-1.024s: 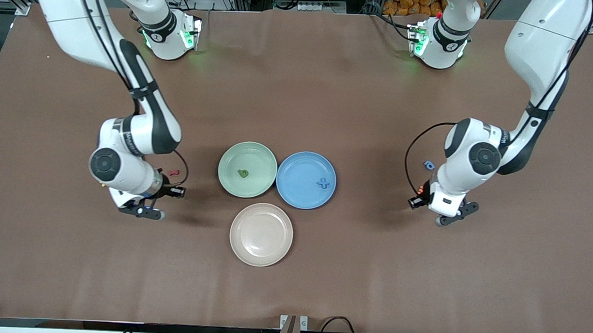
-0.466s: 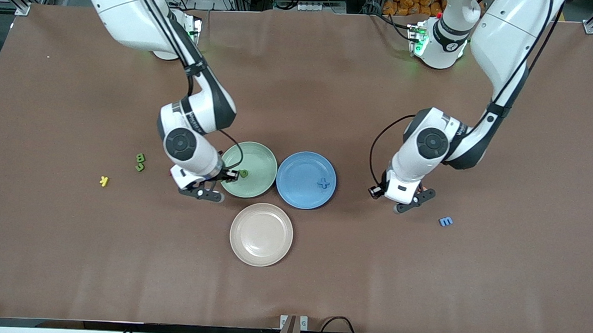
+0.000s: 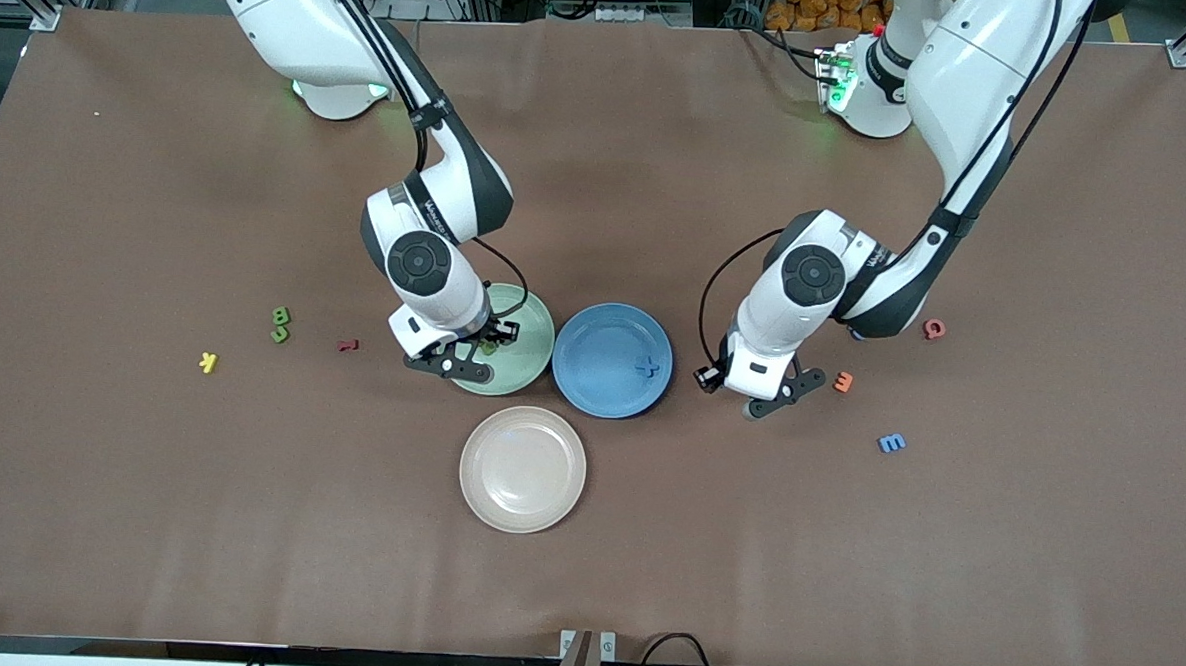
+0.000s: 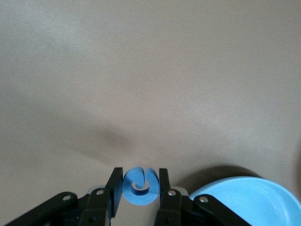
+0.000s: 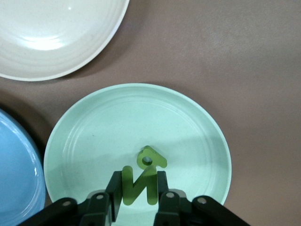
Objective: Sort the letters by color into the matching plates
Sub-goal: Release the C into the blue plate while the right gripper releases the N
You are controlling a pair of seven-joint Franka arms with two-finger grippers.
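right pincer [image 5: 136, 197] is pinching a green letter [image 5: 137, 186] over the green plate [image 5: 197, 122] for release; left pincer [image 4: 137, 200] is pinching a blue letter [image 4: 138, 187] beside the blue plate [image 4: 254, 202].

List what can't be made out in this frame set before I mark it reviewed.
- Front view: the right gripper hides part of the green plate and the letters over it.
- Front view: the left arm covers the blue letter in the left gripper.
- Front view: the pair of green letters is too small to read.
- Right wrist view: the beige plate is cut off by the edge.

White arms [image 3: 436, 266] (black joints, black cables).
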